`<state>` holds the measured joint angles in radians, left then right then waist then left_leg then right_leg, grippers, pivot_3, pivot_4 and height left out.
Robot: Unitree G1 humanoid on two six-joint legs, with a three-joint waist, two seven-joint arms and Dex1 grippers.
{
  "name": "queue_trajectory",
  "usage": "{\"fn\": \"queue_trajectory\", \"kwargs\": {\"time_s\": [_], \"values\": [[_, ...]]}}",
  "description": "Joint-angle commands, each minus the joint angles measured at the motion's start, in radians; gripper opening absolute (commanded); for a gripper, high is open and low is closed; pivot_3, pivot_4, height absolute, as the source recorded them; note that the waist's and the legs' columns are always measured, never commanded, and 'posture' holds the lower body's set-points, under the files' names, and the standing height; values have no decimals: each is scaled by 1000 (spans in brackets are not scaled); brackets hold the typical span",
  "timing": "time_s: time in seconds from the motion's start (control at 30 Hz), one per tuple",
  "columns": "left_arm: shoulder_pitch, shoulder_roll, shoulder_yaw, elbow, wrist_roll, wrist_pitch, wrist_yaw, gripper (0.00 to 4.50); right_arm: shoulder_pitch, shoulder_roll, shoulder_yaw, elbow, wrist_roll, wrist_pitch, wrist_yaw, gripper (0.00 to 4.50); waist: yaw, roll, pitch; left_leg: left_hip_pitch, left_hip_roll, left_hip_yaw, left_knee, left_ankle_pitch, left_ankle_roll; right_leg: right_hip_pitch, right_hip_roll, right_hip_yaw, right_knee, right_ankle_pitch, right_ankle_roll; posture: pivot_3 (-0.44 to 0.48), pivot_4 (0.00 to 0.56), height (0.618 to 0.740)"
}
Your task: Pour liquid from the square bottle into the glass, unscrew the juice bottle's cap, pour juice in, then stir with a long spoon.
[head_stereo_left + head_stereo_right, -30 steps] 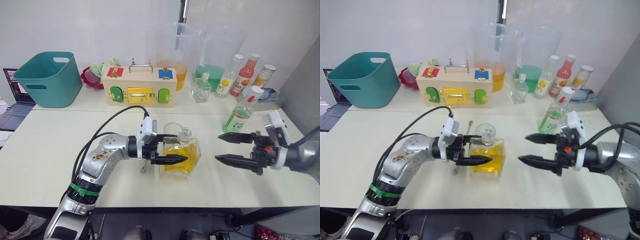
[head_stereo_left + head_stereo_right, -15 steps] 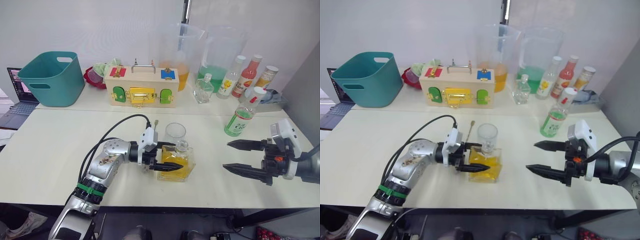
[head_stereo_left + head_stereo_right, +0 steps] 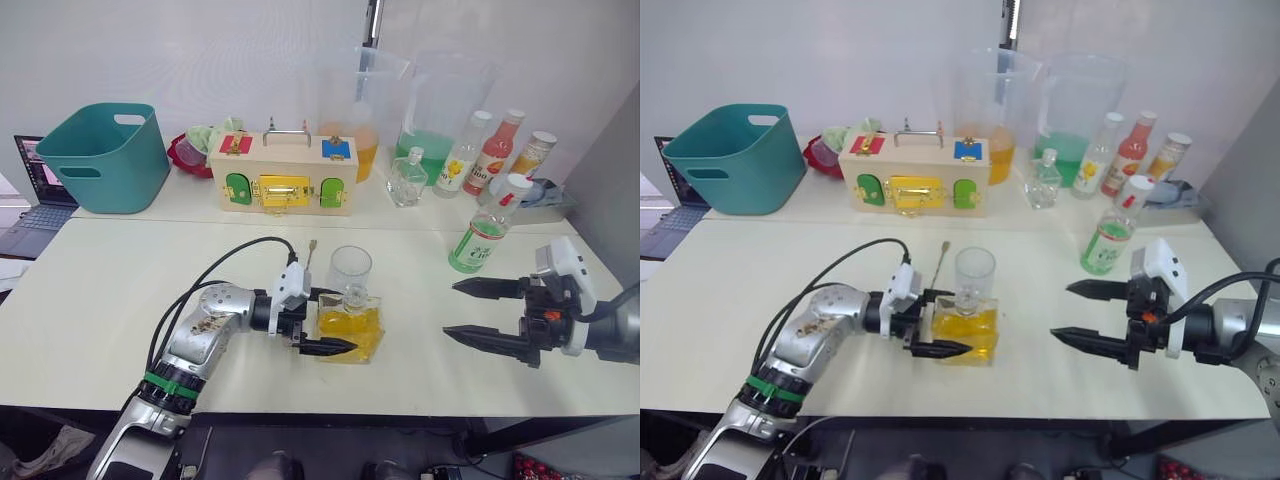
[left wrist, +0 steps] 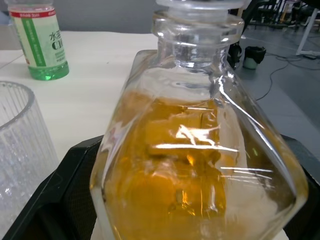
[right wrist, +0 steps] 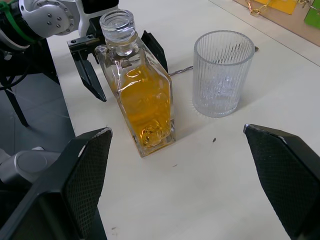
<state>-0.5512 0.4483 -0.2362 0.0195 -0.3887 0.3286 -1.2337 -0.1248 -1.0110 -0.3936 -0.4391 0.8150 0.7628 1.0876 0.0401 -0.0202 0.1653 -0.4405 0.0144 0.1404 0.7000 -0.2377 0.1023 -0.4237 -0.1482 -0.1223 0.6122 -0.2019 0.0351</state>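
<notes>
The square bottle (image 3: 348, 330) with yellow liquid and its stopper in stands upright on the table, just in front of the ribbed clear glass (image 3: 351, 270). My left gripper (image 3: 338, 321) is open, one finger on each side of the bottle; the right wrist view shows a gap between the near finger and the square bottle (image 5: 142, 100). The long spoon (image 3: 308, 256) lies behind that gripper, beside the glass. The juice bottle (image 3: 482, 236), with its white cap (image 3: 515, 182) on, stands at the right. My right gripper (image 3: 451, 310) hangs open below it, empty.
A teal basket (image 3: 100, 155), a wooden latch box (image 3: 285, 177) and two tall pitchers (image 3: 352, 100) (image 3: 440, 105) line the back. A small clear bottle (image 3: 405, 178) and yellow-labelled (image 3: 460, 158) and red (image 3: 495, 150) bottles stand at back right. A laptop (image 3: 25, 190) is at far left.
The left gripper has brought the square bottle down onto the table in front of the glass and its fingers have spread off it. The right gripper has hardly moved.
</notes>
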Motion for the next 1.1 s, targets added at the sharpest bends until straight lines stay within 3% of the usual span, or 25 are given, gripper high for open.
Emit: {"fn": "queue_trajectory", "kwargs": {"time_s": [0.03,0.37,0.57,1.1], "values": [[-3,-1,1,-51,9,11,29,4481,-17,6,7,5,-10,-36,-2,4500,0,0,0,0,0,0,0,0,0,0,0,0,0,0,0,0,150,733],[-22,-31,-13,-57,33,22,71,4481,-37,24,48,41,-48,-95,6,4500,0,0,0,0,0,0,1,0,0,0,0,0,0,0,0,0,150,733],[-15,-37,3,-95,3,63,86,2818,-30,22,50,49,-51,-111,13,4500,0,0,0,0,0,0,1,0,0,0,0,0,0,0,0,0,150,733],[-13,-27,-2,-111,32,26,93,2821,-127,41,107,51,-32,-109,18,4500,0,0,0,0,0,0,1,0,0,0,0,0,0,0,0,0,150,733]]}}
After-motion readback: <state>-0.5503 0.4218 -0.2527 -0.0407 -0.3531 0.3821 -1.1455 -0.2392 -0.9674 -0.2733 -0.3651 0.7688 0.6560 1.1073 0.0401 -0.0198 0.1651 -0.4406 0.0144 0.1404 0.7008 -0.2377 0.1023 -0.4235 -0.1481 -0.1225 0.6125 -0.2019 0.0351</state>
